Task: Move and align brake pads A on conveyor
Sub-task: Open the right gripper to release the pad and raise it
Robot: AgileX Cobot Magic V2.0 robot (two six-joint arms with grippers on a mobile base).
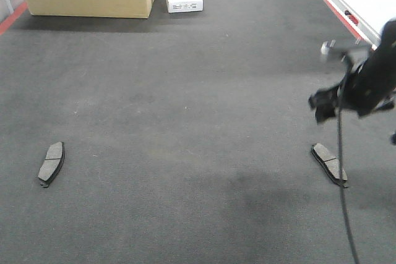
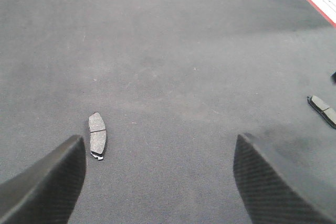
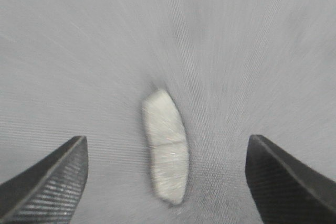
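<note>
From the front, a left pad (image 1: 51,163) and a right pad (image 1: 329,164) lie well apart on the open grey belt (image 1: 185,122), with its red edge (image 1: 337,13) at the far right and the right arm (image 1: 371,78) cut off by the frame; the left wrist view shows the left fingers (image 2: 47,182) wide and empty, short of the left pad; the blurred right wrist view shows the right fingers (image 3: 283,177) wide either side of the right pad.

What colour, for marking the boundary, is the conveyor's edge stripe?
Red; the edge stripe shows best in the exterior front view.
</note>
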